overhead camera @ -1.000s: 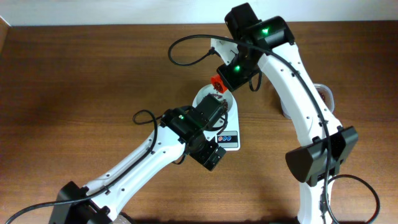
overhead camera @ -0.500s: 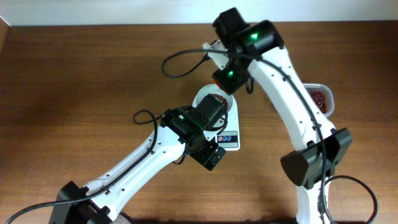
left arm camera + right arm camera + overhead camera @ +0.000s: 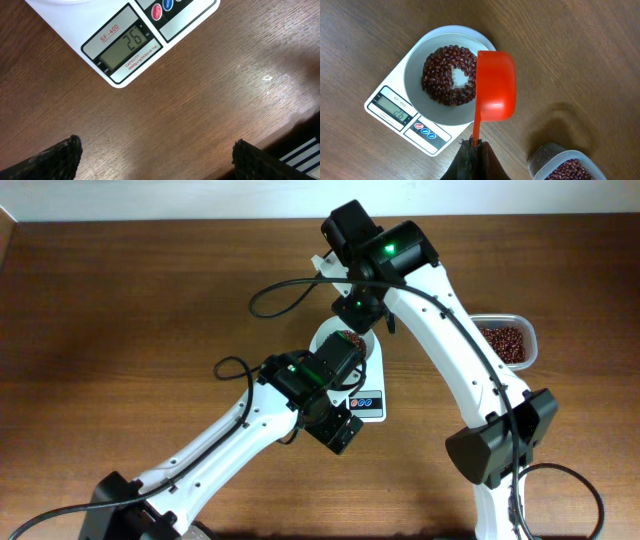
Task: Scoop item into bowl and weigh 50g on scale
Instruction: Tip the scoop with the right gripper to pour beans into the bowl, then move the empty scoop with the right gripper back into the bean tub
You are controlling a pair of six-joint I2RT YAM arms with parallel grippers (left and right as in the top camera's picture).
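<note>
As my right hand stays in place, the right tool point(image 3: 472, 146) pinches the orange plastic scoop point(image 3: 495, 85) over the small white bowl point(image 3: 445, 114) of red-brown beans point(image 3: 437, 75) on the flat white scale point(image 3: 127, 47) reading 26, so I judge about half remains; left tool point(image 3: 155, 157) spread.
</note>
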